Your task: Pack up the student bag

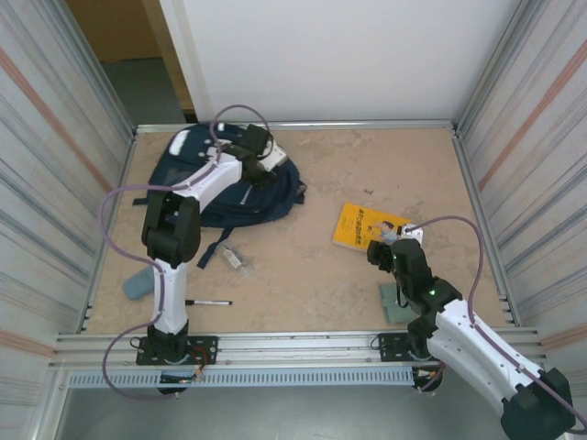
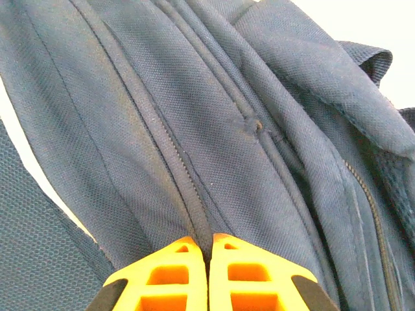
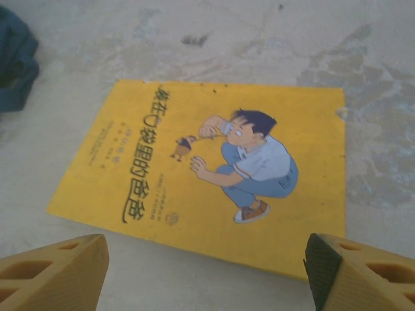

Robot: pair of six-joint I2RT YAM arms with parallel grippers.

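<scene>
Left gripper [image 2: 209, 245] was clenched at a seam of the student bag [image 2: 194, 116] | right gripper [image 3: 206, 251] hung spread above yellow book [image 3: 214, 168] | judged best: lift fabric slowly, checking it was truly pinched.

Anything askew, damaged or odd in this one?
Nothing spilled. The student bag lies slumped and creased, with a small puckered spot on a seam ahead of the left gripper. The yellow book sits skewed, one edge slightly nicked.
</scene>
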